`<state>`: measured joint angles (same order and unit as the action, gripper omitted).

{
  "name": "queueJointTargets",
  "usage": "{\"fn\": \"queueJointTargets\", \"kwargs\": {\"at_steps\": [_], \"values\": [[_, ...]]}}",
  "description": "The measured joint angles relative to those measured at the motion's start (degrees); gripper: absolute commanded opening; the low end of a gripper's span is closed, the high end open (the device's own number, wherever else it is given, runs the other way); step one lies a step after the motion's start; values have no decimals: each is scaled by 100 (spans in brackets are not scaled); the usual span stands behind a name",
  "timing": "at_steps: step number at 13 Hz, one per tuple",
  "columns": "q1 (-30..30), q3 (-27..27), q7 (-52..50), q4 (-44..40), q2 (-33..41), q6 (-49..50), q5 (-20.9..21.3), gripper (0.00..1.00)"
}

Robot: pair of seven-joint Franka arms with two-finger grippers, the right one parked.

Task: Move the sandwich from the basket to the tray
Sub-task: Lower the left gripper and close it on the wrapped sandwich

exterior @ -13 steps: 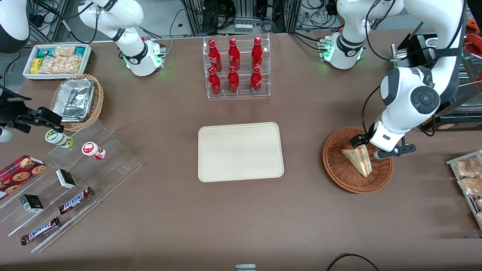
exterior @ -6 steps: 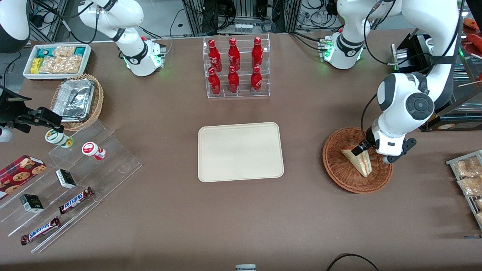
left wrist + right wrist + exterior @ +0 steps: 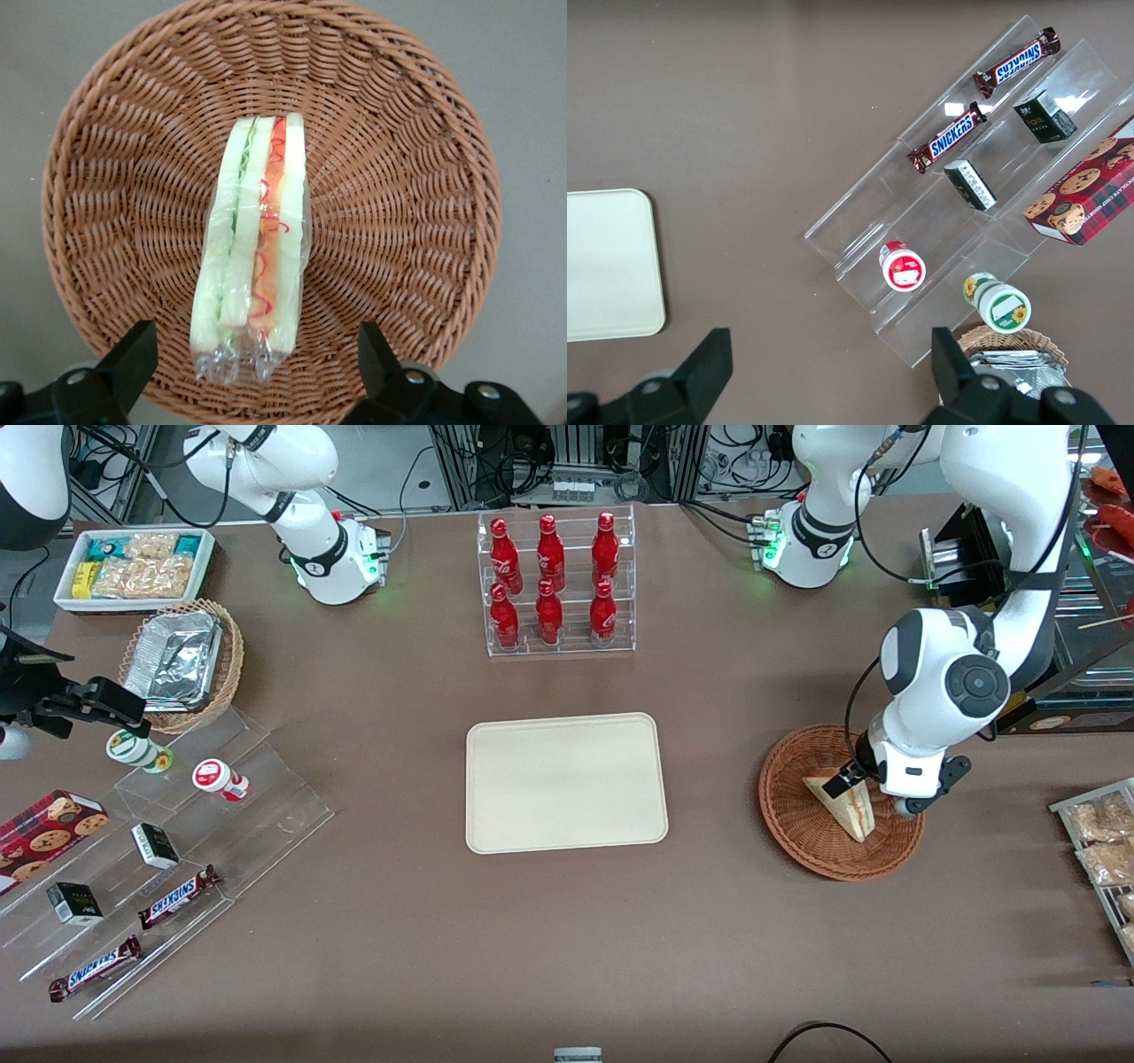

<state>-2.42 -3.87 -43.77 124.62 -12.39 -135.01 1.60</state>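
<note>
The clear-wrapped sandwich (image 3: 849,808) lies in the round reddish-brown wicker basket (image 3: 797,843), toward the working arm's end of the table. Its red and green filling shows along the cut edge of the sandwich (image 3: 257,239). My left gripper (image 3: 873,797) hovers low over the basket (image 3: 399,177), open. The black fingers (image 3: 133,354) stand wide apart on either side of the sandwich's wrapper end without touching it. The beige tray (image 3: 567,782) lies bare at mid-table, beside the basket toward the parked arm's end.
A clear rack of red bottles (image 3: 556,584) stands farther from the front camera than the tray. Snack packets (image 3: 1099,841) lie at the working arm's table edge. A stepped acrylic display (image 3: 177,850), a foil-tray basket (image 3: 182,664) and a white bin (image 3: 133,567) sit toward the parked arm's end.
The left wrist has turned and come down over the sandwich, shifting slightly toward the tray. The sandwich and basket have not moved.
</note>
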Motion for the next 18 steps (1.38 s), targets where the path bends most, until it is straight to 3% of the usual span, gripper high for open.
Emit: {"fn": "queueJointTargets", "kwargs": {"at_steps": [5,6,8,9,10,15,18], "values": [[1,25,0,5,-300,-272,190,99],[1,43,0,5,-334,-301,195,86],[1,64,0,5,-380,-325,199,25],[1,67,0,5,-390,-337,199,4],[1,66,0,5,-395,-350,200,0],[-4,64,22,-70,-314,-247,204,0],[-59,-33,365,-630,-87,841,212,0]]}}
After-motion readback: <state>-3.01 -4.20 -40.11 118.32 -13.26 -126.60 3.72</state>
